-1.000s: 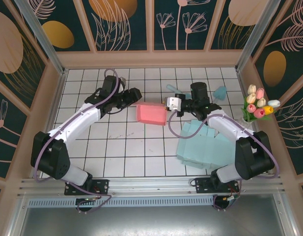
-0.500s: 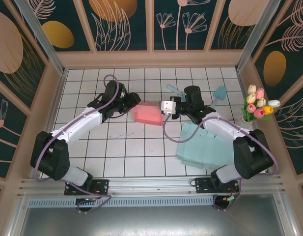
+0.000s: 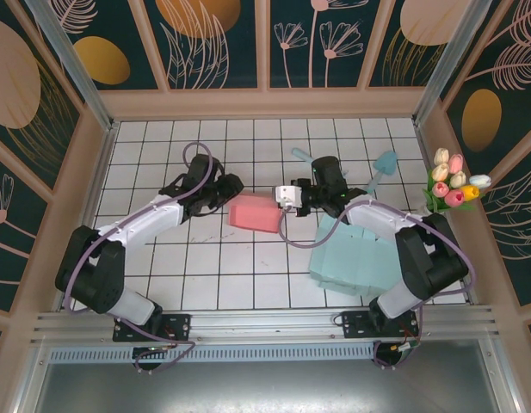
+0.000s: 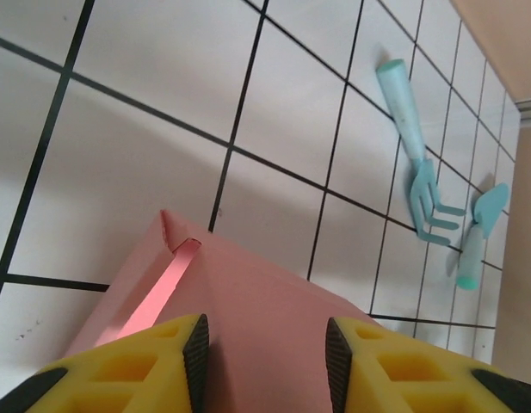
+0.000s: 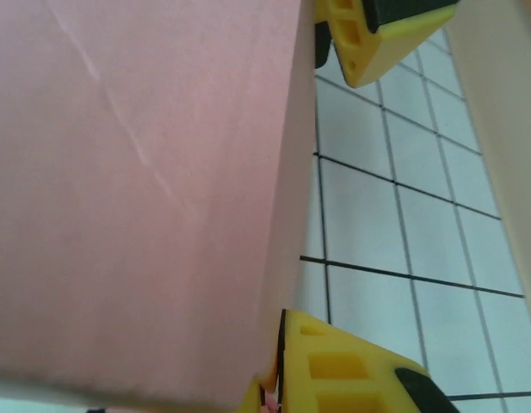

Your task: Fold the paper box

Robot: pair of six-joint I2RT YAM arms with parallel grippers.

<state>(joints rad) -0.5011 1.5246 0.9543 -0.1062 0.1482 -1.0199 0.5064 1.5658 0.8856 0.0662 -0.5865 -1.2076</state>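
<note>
One item under work from both sides, with the white tiled table (image 3: 162,258) as the bed. Pink paper box (image 3: 252,213) found near the table's centre, just left of a pale teal pile of card (image 3: 355,254) and apart from it. Box largely formed: closed faces, sharp edges, resting slightly askew to the tile lines. Step in hand judged as closing the last flap or squaring the body, late in the task rather than early. Left gripper (image 4: 263,331) set at the box's left end, yellow fingers (image 4: 119,370) parted to a middling gap with pink card showing between and beneath them; not possible to tell whether clamped on the card or merely pressing on it. Right gripper (image 5: 304,185) set at the right end, jaws nearly shut and a pink panel lying against both fingers; grip or mere contact not determinable. Next move judged to call for steady bracing from one side while the other presses the loose edge home, with light force to avoid crushing thin card. Open seam (image 4: 162,292) noted near one corner in the left wrist view, brighter pink inside, edge not tucked. Faint crease line (image 5: 119,112) noted across the panel in the right wrist view.
</note>
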